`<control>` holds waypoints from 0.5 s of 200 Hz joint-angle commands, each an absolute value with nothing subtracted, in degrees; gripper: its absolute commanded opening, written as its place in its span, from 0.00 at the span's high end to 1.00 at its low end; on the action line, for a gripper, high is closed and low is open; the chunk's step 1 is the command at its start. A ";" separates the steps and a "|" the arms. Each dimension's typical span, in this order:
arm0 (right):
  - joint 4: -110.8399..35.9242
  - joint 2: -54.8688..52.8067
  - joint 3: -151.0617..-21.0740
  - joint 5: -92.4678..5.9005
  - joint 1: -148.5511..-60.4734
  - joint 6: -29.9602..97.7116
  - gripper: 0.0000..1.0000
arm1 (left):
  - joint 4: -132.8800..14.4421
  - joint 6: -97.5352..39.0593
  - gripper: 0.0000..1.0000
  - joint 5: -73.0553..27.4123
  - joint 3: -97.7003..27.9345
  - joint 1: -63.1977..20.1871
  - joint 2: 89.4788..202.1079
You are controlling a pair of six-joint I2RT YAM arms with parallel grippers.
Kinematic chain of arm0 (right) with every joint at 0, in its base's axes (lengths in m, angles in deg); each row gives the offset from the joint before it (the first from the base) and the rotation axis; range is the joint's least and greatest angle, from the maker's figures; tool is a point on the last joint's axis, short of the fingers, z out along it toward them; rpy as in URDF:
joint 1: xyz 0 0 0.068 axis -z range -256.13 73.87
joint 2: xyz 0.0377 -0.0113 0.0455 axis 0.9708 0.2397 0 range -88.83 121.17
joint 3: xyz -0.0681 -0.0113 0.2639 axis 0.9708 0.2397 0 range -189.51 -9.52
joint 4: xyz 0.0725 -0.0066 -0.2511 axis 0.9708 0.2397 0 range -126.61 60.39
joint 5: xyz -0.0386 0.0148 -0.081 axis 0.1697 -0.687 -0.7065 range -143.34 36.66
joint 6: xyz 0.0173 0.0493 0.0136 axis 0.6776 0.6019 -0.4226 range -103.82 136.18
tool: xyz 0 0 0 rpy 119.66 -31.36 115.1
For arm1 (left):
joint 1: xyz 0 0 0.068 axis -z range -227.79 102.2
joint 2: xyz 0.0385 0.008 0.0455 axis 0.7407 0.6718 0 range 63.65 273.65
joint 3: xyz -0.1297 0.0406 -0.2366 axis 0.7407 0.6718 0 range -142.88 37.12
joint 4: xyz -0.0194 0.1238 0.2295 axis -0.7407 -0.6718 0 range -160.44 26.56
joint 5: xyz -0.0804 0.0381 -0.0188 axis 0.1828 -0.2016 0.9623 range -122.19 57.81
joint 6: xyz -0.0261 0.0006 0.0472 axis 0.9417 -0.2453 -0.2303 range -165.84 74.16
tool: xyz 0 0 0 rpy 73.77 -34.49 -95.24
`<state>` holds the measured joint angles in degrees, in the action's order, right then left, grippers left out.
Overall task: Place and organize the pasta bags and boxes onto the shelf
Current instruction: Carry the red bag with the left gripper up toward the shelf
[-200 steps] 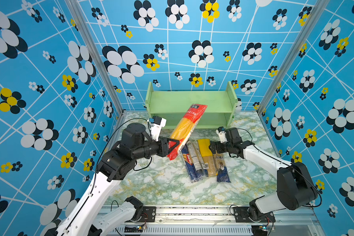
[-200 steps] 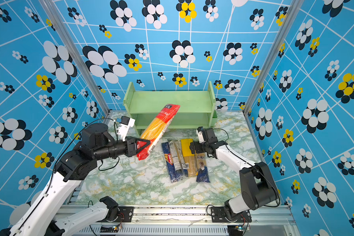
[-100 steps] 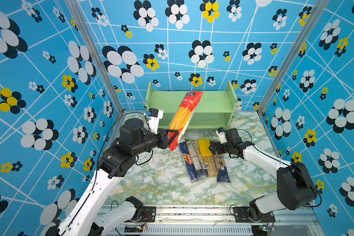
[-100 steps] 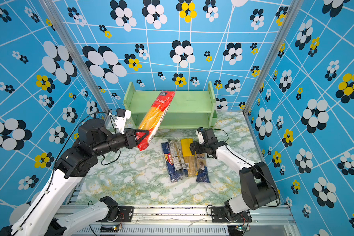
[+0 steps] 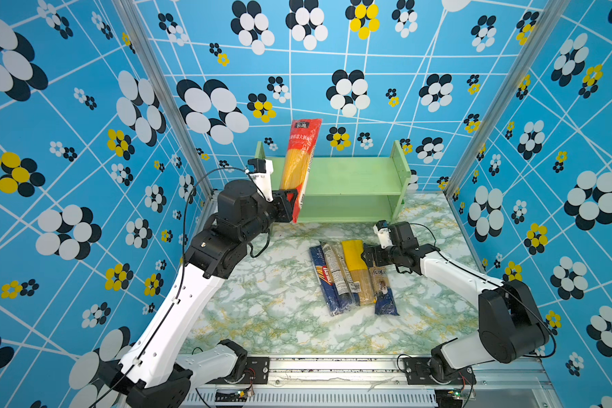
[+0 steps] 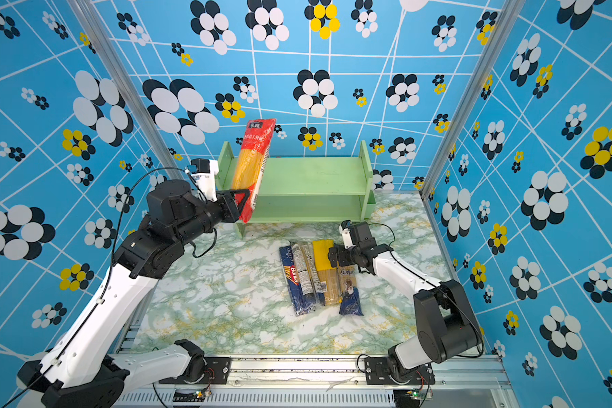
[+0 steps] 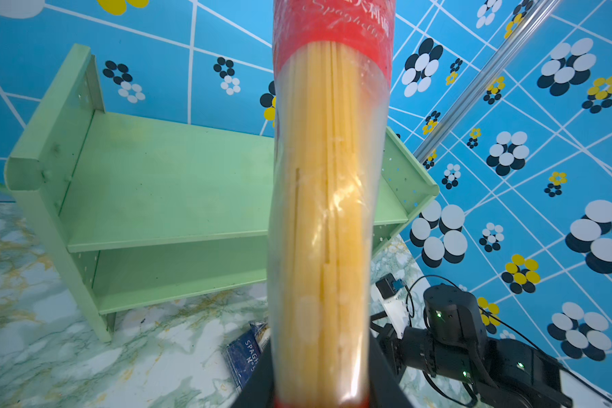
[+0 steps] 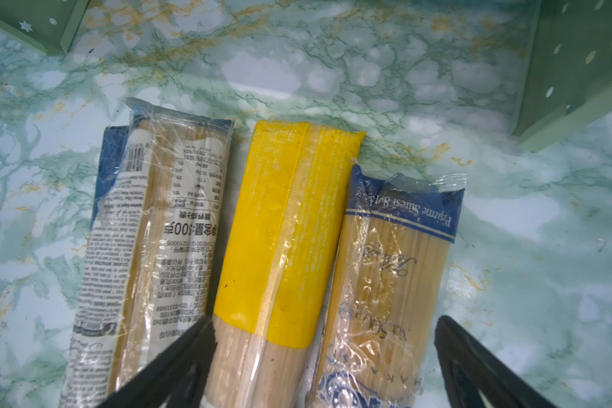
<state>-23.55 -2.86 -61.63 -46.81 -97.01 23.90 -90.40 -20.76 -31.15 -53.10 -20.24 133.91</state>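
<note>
1. desk (image 5: 255, 303): green-and-white marbled top.
2. shelf (image 5: 350, 176): pale green, two tiers, tall side panels; stands at the far centre of the desk.
3. left arm (image 5: 188, 296): rises from the near-left base, elbow bent, forearm reaching far and right to the shelf's left end. The left claw (image 5: 292, 208) is clamped on the lower end of the red bag (image 5: 299, 166).
4. right arm (image 5: 453, 279): folded at the elbow, forearm stretched low and leftward. The right claw (image 8: 324, 367) has its jaws wide apart, straddling the far ends of two packs; contact cannot be told.
5. red bag: lifted off the desk, nearly upright, top leaning slightly right, before the shelf's left panel.
6. Four packs lie side by side on the desk near the shelf. From left to right:
   - dark blue Barilla pack (image 5: 324, 282)
   - white-label pack (image 5: 334, 268)
   - yellow-topped bag (image 5: 354, 261), straddled
   - blue-ended clear bag (image 5: 385, 296), straddled
</note>
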 commanded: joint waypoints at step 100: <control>-24.35 -4.72 -60.13 -48.50 -97.40 23.74 0.01 | -83.71 -25.94 1.00 -40.00 -75.91 -25.03 157.20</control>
<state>-23.59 -2.97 -61.50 -47.23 -97.01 23.90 -90.07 -24.54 -37.76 -69.82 -24.57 155.42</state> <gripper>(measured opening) 0.991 0.262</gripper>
